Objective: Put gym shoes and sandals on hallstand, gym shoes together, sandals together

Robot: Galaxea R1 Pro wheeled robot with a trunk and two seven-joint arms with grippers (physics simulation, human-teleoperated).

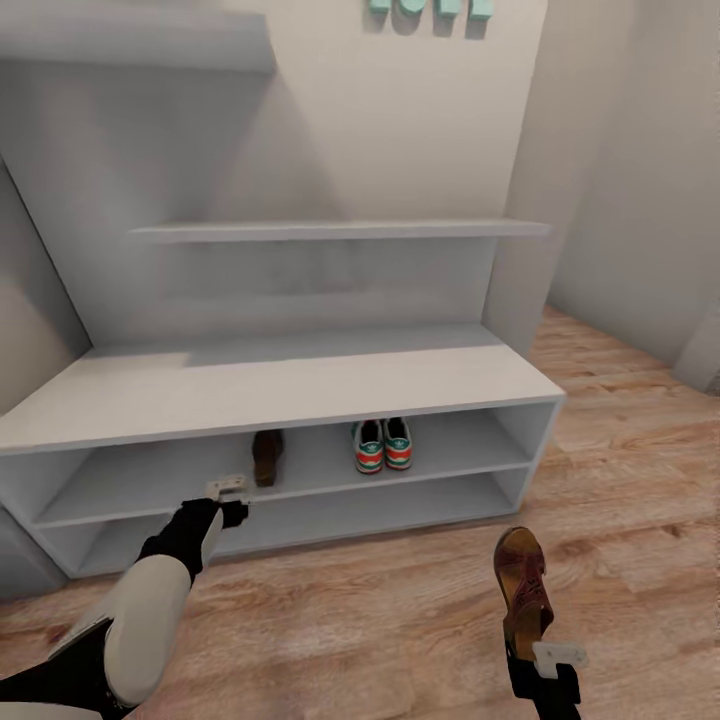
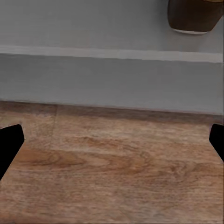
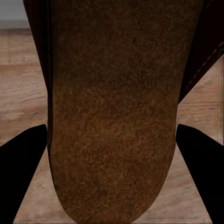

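Right gripper [image 1: 548, 650] clamped on one sandal [image 1: 523, 590], held over the floor [image 1: 380, 620] in front of the shoe rack [image 1: 290, 385].
Right wrist view: sandal sole [image 3: 112, 116] sits between the two fingers, heel end toward camera. Left gripper [image 1: 232, 497] hangs open and empty just in front of the rack's upper compartment. Other sandal [image 1: 266, 456] is in that compartment, both sneakers [image 1: 382, 445] side by side further right on the same shelf.
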